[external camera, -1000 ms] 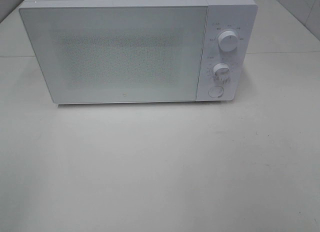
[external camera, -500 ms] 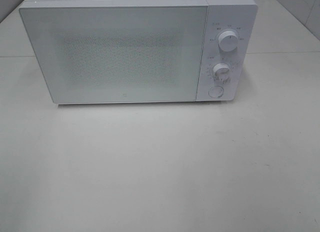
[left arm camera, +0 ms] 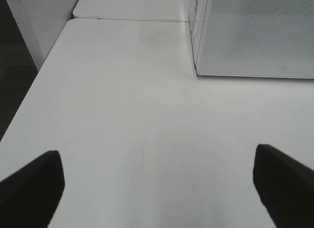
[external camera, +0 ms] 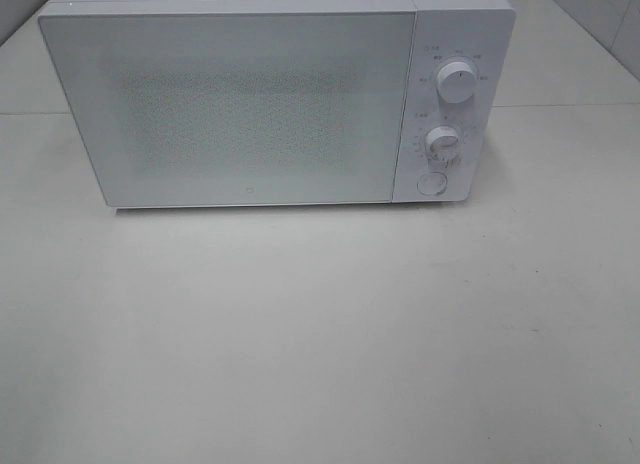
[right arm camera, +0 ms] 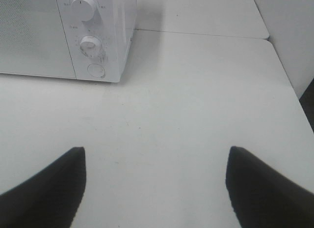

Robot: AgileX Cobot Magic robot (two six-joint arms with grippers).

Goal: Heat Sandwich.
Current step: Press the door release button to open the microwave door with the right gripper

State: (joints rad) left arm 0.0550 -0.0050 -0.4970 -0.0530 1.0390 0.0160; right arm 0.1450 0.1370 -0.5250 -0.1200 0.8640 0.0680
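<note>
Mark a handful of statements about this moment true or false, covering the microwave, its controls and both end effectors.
1. The microwave has its door shut. True.
2. The left end effector is closed on something. False: its jaws stand wide open, with only bare table between them.
3. The control panel carries an upper knob, a lower knob and a round button beneath them. True.
4. The right end effector touches the lower knob. False: it is open and well clear of the microwave.
5. In the high view the controls sit left of the door. False: they sit right of it.
</note>
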